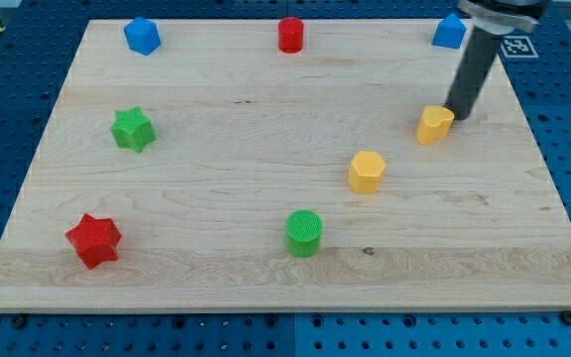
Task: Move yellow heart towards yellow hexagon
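The yellow heart (434,124) lies on the wooden board at the view's right, above the middle. The yellow hexagon (367,171) lies below and to the left of it, a short gap apart. My tip (458,116) stands right next to the heart's upper right side, touching it or nearly so. The dark rod rises from there towards the view's top right.
A blue block (448,32) sits at the top right behind the rod, a red cylinder (290,35) at top centre, a blue block (142,36) at top left. A green star (133,129) is at left, a red star (93,239) at bottom left, a green cylinder (304,232) at bottom centre. The board's edge (553,149) is at the right.
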You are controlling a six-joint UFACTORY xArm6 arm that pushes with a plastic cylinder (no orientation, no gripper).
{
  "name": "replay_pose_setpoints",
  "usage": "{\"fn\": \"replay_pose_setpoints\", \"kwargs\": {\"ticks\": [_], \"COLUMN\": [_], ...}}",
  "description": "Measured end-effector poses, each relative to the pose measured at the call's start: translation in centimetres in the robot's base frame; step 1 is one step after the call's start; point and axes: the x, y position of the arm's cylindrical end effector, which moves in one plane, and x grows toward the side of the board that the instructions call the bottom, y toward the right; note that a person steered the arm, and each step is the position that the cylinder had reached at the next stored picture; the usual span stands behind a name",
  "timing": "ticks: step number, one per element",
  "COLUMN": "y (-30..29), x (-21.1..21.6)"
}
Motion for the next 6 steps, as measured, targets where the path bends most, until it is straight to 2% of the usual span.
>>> {"fn": "replay_pose_setpoints", "kwargs": {"ticks": [1,3,4,6], "y": [1.2,-6.1,-7.7,-7.2], "x": [1.6,1.7,1.7,-0.6]}}
